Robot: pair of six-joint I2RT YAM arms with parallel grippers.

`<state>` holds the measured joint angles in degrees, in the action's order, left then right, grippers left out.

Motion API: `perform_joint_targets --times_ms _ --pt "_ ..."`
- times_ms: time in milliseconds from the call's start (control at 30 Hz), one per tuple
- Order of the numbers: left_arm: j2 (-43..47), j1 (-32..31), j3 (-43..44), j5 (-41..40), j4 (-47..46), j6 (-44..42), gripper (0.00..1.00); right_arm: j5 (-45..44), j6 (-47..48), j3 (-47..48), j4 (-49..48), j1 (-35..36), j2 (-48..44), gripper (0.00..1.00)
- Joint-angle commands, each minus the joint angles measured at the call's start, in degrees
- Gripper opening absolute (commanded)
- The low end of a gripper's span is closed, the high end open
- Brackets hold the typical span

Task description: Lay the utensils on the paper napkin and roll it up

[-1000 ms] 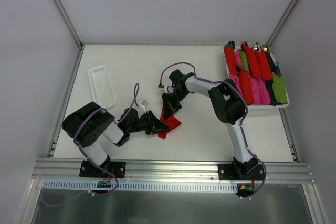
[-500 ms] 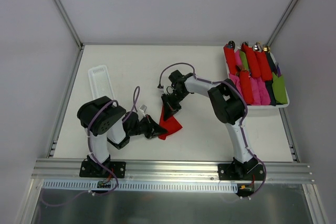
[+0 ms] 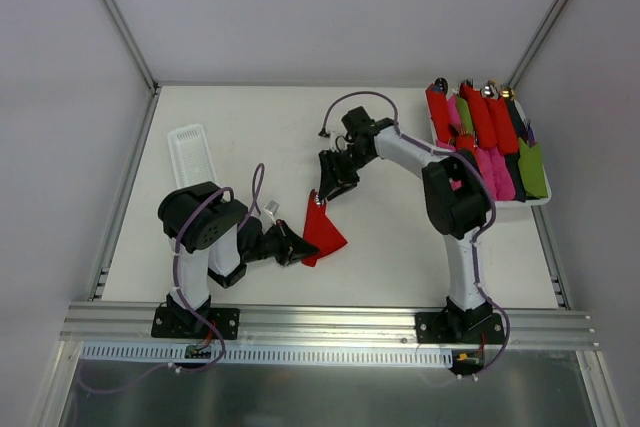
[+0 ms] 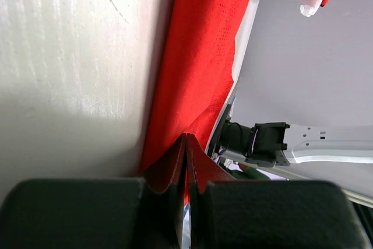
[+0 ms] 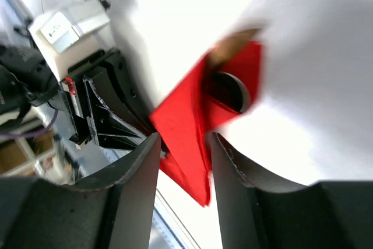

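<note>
The red paper napkin (image 3: 325, 232) lies folded into a bundle on the table, in front of the arms. My left gripper (image 3: 293, 245) is shut on its left edge. In the left wrist view the red sheet (image 4: 204, 56) is pinched between the dark fingers (image 4: 245, 214). My right gripper (image 3: 331, 184) hangs open just beyond the napkin's far tip, holding nothing. In its wrist view the napkin (image 5: 180, 121) shows between and beyond the spread fingers (image 5: 137, 173). The utensils are mostly hidden inside the folds. Only a dark rounded spoon head (image 5: 229, 90) and a brownish-gold utensil head show.
A white tray (image 3: 512, 204) at the far right holds red, pink and green rolled bundles with metal tips. A white ribbed basket (image 3: 190, 147) lies at the far left, partly behind my left arm. Metal frame posts and white walls bound the table.
The right gripper has opened, let go of the napkin and moved up and slightly toward the far side of the table. The left gripper has shut on the napkin's edge, and it has moved a little lower.
</note>
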<state>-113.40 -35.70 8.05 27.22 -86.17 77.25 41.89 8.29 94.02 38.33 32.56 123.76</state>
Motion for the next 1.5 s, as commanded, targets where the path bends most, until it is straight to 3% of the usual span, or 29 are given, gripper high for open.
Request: perform_joint_targets --times_ms 0,267,400,733,933,1233,1333,1367,1467 --pt "-5.6 -0.77 -4.54 -3.93 -3.83 3.69 0.0 -4.44 -1.44 1.44 0.61 -1.88 -6.08 0.44" --pt "-5.51 -0.77 -4.45 -3.76 -3.39 3.52 0.0 -1.46 -2.32 -2.43 -1.32 -1.36 -1.86 0.48" --pt "-5.43 -0.86 -4.54 -3.84 -3.39 3.61 0.0 -0.57 -3.37 -4.8 -3.34 0.05 -2.65 0.64" --pt "-4.55 -0.77 -4.8 -4.37 -3.04 3.52 0.0 -12.79 -3.9 -5.16 -0.09 4.62 0.33 0.59" --pt "-2.96 -0.77 -5.15 -4.99 -1.37 2.9 0.0 -14.12 -6.45 -4.98 0.26 4.97 3.59 0.52" --pt "-1.12 -0.86 -5.24 -5.86 1.0 2.46 0.0 -11.3 -8.12 -4.9 0.08 4.97 7.63 0.22" --pt "-1.12 -0.77 -5.42 -6.04 0.92 2.55 0.0 -9.99 -8.12 -4.63 -0.18 4.71 8.42 0.09" --pt "-1.12 -0.86 -5.42 -5.95 0.66 2.55 0.0 -9.46 -8.12 -4.72 -0.44 4.27 8.6 0.0" --pt "-0.94 -0.77 -5.5 -5.95 0.22 2.29 0.0 -5.16 -8.12 -6.12 -2.46 3.22 7.73 0.0"
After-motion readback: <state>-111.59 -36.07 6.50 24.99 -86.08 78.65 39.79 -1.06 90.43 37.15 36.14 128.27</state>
